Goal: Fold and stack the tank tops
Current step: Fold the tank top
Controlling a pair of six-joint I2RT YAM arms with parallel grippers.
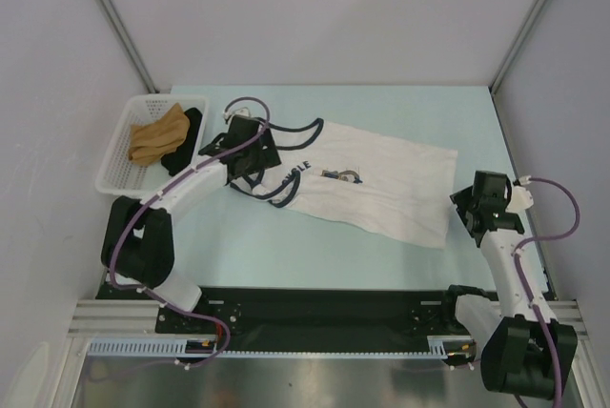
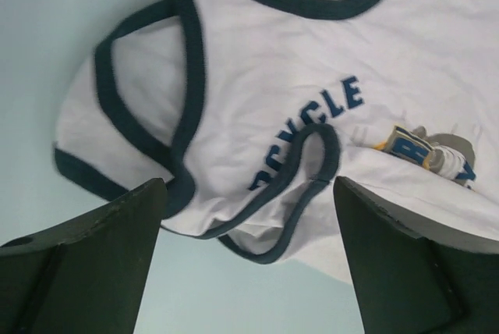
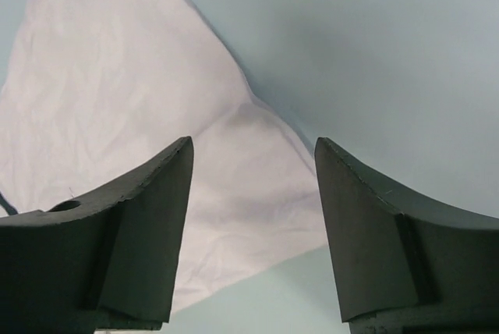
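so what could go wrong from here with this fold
1. The navy strap loop lies bunched over the lettering beneath the open left gripper; folding the tank top now would likely trap that crease.
2. The open right gripper hovers at the layered hem corner, close to its edge; a pinch there may catch only one layer.

You are holding your left arm stretched forward and inward from its base, with the left gripper pointing down, its jaws standing wide apart and gripping nothing. You are reaching your right arm forward over the table from its base, the right gripper tilting down, jaws parted and holding nothing.
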